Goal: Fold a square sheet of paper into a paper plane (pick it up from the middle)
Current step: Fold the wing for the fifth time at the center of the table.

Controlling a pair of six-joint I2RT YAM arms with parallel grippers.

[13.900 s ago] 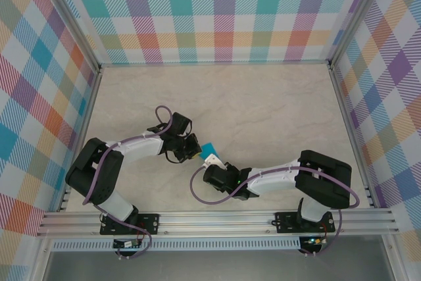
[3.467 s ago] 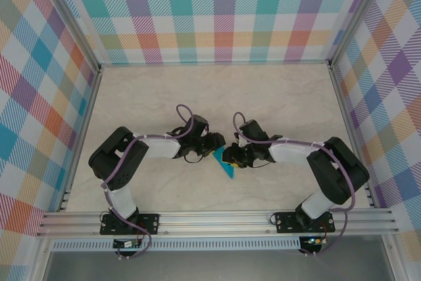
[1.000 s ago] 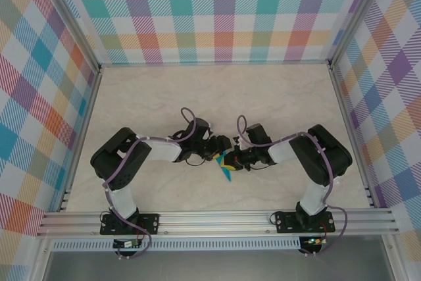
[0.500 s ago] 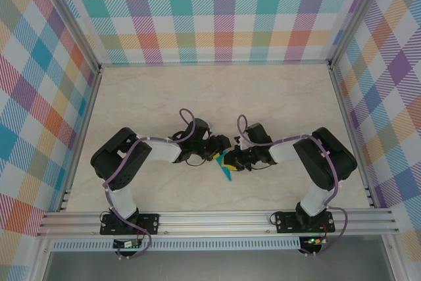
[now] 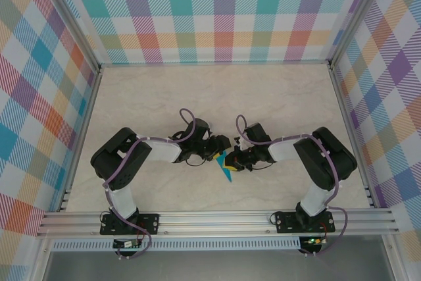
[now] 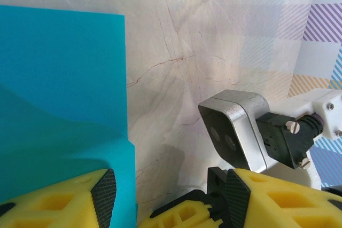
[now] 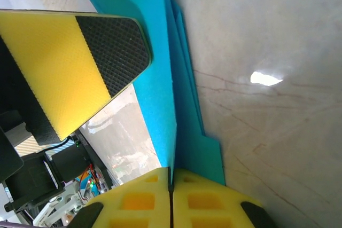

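Note:
The square sheet of paper (image 5: 225,172) is teal-blue and folded into a pointed wedge of several layers, tip toward the near edge, lying at mid table. My right gripper (image 5: 231,162) comes in from the right. In the right wrist view this gripper (image 7: 171,177) is shut on a raised edge of the sheet (image 7: 160,68). My left gripper (image 5: 221,152) meets it from the left and stands open (image 6: 170,198). One of its pads (image 6: 104,196) rests at the sheet's (image 6: 59,78) edge, and bare table lies between the jaws.
Both arms crowd together at mid table, wrists nearly touching; the right arm's wrist camera (image 6: 235,132) sits just beyond the left fingers. The marble tabletop (image 5: 217,97) is walled by checked panels, with an aluminium rail (image 5: 217,218) along the near edge.
The right arm's elbow has swung slightly to the right. Both grippers and the folded sheet stay about where they were.

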